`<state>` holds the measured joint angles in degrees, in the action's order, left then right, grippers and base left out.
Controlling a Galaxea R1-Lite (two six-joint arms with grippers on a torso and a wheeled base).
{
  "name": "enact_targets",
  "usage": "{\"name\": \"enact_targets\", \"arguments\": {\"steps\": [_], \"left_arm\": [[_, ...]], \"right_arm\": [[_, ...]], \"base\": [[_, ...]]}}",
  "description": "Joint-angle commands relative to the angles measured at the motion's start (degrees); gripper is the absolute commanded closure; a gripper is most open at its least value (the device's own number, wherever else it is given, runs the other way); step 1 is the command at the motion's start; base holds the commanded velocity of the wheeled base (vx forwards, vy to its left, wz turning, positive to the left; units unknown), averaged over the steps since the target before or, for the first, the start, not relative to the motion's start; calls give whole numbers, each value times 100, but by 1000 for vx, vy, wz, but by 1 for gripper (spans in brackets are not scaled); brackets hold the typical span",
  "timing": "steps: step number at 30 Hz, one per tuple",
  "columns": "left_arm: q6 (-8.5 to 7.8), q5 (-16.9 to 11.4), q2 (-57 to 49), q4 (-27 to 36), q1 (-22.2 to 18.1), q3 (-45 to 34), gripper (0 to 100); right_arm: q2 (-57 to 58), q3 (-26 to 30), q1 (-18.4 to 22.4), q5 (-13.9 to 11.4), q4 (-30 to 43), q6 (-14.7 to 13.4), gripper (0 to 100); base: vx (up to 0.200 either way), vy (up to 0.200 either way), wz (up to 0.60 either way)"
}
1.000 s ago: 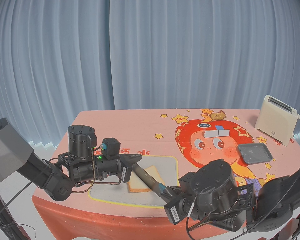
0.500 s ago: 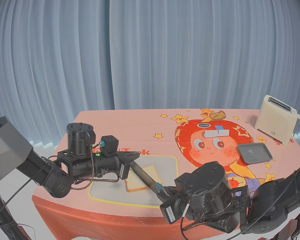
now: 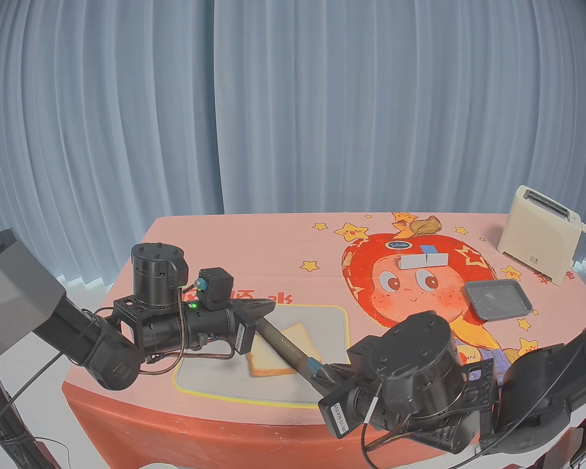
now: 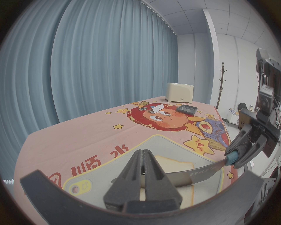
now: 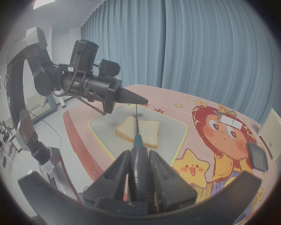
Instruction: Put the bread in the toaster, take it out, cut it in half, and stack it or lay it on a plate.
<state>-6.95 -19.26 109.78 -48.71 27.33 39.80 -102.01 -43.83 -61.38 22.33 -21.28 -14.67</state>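
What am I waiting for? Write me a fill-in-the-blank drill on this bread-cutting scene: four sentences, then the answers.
1. The right hand grips the knife by its ____.
2. The bread lies on the board, under the knife's ____.
3. The left hand, beside the bread, is ____.
4. The toaster stands on the robot's ____ side of the table.

Missing words: handle; blade; shut; right.

place: staged test room, office-like | backdrop: pleated blue-grey curtain wall to wall | ceiling: white panel grid | walls: plain white | corner: coat stand | tabletop: cartoon print cloth
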Motion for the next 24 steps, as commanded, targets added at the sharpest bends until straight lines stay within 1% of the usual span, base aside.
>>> {"name": "enact_targets", "arguments": {"steps": [1, 6, 24], "left_arm": [[-8, 1, 26, 20, 53, -87, 100], [-35, 1, 132, 2, 62, -139, 100], [-17, 1, 70, 2, 18, 36, 100]], "right_arm": [[208, -12, 21, 25, -60, 8, 100], [252, -21, 56, 43, -60, 16, 100], [-82, -38, -6, 43, -69, -19, 100]], "base": [[0, 0, 0], [0, 0, 0], [0, 0, 0]]}}
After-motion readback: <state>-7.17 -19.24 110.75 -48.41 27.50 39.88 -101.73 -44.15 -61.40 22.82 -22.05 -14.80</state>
